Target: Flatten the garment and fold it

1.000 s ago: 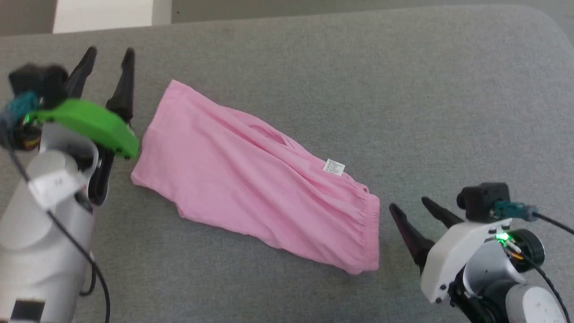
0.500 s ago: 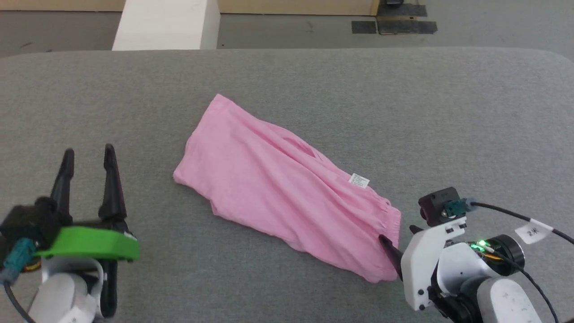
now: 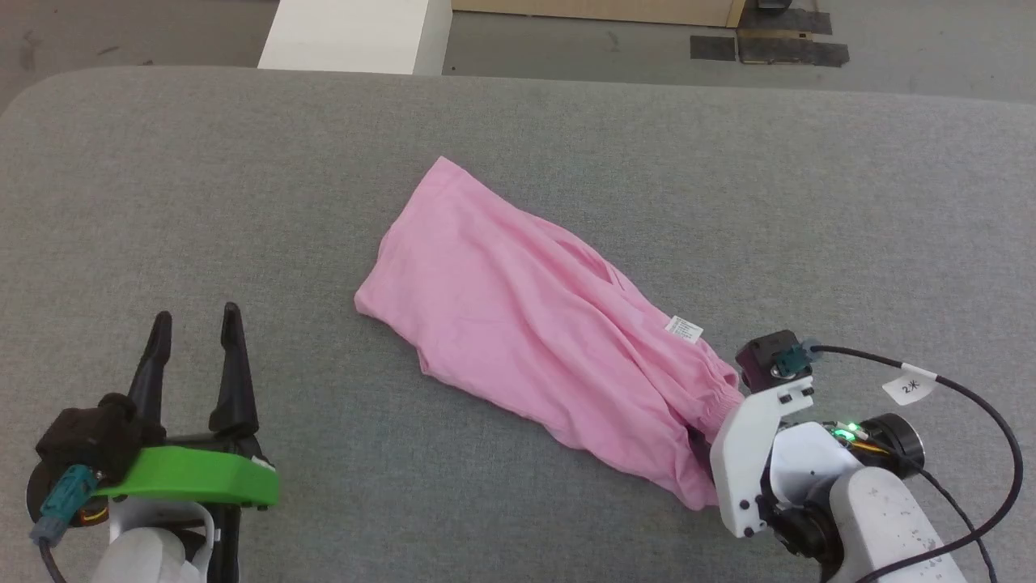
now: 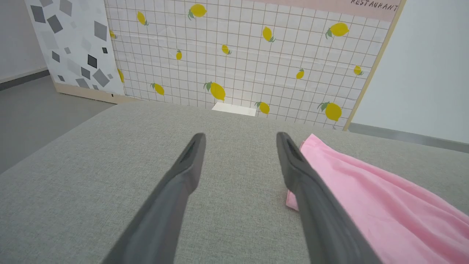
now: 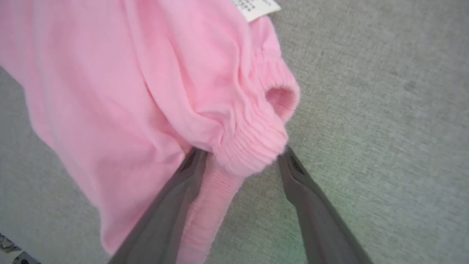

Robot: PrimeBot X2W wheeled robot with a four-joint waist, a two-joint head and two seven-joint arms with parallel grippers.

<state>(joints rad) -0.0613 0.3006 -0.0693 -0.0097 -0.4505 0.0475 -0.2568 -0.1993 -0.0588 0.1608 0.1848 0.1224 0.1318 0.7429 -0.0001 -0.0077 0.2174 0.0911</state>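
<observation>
Grasp on the elastic end, flattening not yet begun

The garment (image 3: 526, 340) lies slantwise across the middle of the grey cloth-covered counter (image 3: 728, 202). Its plain hem is at the far left and its gathered elastic band (image 5: 256, 146) at the near right, with the white label (image 3: 684, 328) just above that band. Long creases run down its length, so it is not flat and no fold has been made.

You are at the first step, taking hold so you can spread it. Your right gripper (image 5: 242, 151) is at the elastic end with its fingers spread wide. A bunched lump of the band sits between the tips, and more of the band trails along one finger. Nothing is pinched yet. Your left gripper (image 3: 197, 314) stands well apart from the cloth at the near left, fingers also wide open and empty, pointing away from you.

The next move calls for closing the right fingers on the band. I judge you should catch both layers rather than only the top ridge, since thin fabric like this slips out easily. Then bring the left across to the far hem, pinch there, and draw the two ends apart to pull out the creases.
</observation>
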